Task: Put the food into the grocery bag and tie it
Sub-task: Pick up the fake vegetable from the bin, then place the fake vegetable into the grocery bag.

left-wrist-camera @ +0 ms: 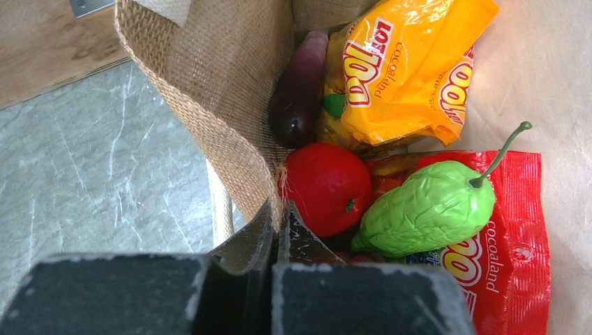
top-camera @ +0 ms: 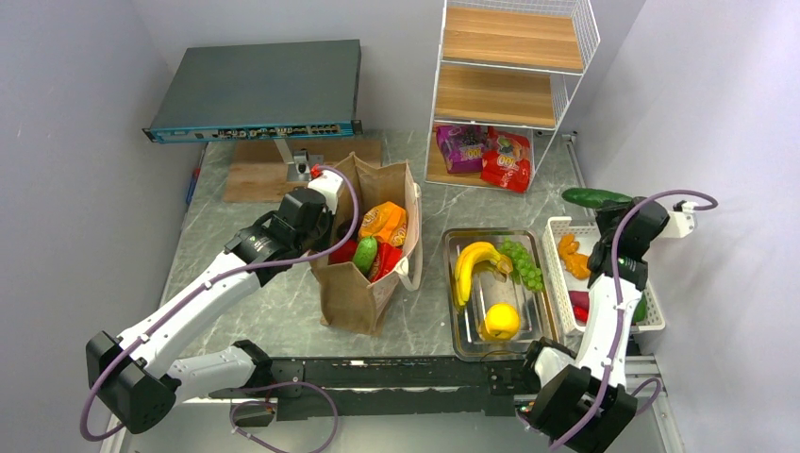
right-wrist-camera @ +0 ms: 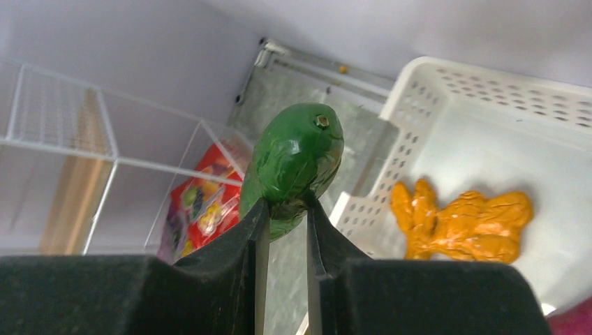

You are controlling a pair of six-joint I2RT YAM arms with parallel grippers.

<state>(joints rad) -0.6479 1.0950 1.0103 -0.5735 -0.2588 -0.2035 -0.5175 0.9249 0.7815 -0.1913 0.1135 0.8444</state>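
While its mouth stands open, bag (top-camera: pixel 363 283): upright at mid-counter (top-camera: pixel 274 302), handles not yet tied.
Left fingers (left-wrist-camera: pixel 269 230): pinched shut on the bag's 9 o'clock rim. My read is that this keeps the mouth spread and the bag from tipping.
Inside bag: orange packet (left-wrist-camera: pixel 412 63), apple (left-wrist-camera: pixel 324 185), green gourd (left-wrist-camera: pixel 426 206), red packet (left-wrist-camera: pixel 509 258), purple piece (left-wrist-camera: pixel 297 91) at 10 o'clock.
Right fingers (right-wrist-camera: pixel 262 227): narrow, clamped on the cucumber (right-wrist-camera: pixel 297 153) near one end, the rest jutting past the tips.
Cucumber position: aloft at 12 o'clock of the basket (top-camera: pixel 557 245), likely raised to clear its rim.
Bag from right fingers: at 9 o'clock, well apart, with the tray (top-camera: pixel 451 283) between.
Left to load: banana (top-camera: pixel 472 264), grapes (top-camera: pixel 522 260) and lemon (top-camera: pixel 500 321) in the tray.
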